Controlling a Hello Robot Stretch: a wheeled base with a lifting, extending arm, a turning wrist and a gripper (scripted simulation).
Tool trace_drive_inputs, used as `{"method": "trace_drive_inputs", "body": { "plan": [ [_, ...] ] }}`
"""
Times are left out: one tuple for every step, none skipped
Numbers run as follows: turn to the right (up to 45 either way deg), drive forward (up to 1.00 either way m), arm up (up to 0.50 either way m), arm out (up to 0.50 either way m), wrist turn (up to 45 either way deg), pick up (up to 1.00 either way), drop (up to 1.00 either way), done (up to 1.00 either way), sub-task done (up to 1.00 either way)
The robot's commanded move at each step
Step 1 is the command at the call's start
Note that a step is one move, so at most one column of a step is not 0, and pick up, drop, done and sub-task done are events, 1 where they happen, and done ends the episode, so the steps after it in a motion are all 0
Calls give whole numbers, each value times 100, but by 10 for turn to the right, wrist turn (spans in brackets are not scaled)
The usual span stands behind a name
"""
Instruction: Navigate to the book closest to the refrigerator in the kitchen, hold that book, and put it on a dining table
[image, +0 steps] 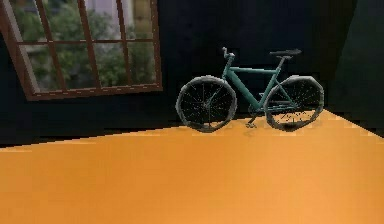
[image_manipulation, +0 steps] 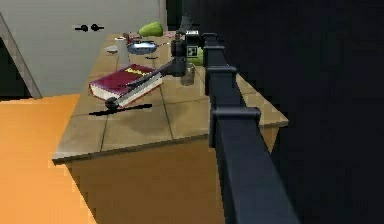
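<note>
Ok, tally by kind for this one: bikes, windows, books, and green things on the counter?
Bicycles: 1, the teal bicycle
Windows: 1, the window
Books: 1, the dark red book
Green things on the counter: 2, the far green blob and the near green blob
Total: 5

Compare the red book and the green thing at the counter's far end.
The book is dark red with pale page edges; the green thing is plain green. The book is a flat slab, the green thing rounded. The book hangs tilted at the gripper, clear of the countertop; the green thing rests on it. Both are at that countertop.
</note>
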Motion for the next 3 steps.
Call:
{"method": "trace_drive_inputs", "body": {
  "plan": [
    [0, 0, 0, 0, -420, 0, 0, 0, 0],
    [0, 0, 0, -44, 0, 0, 0, 0, 0],
    [-450, 0, 0, 0, 0, 0, 0, 0, 0]
  ]
}}
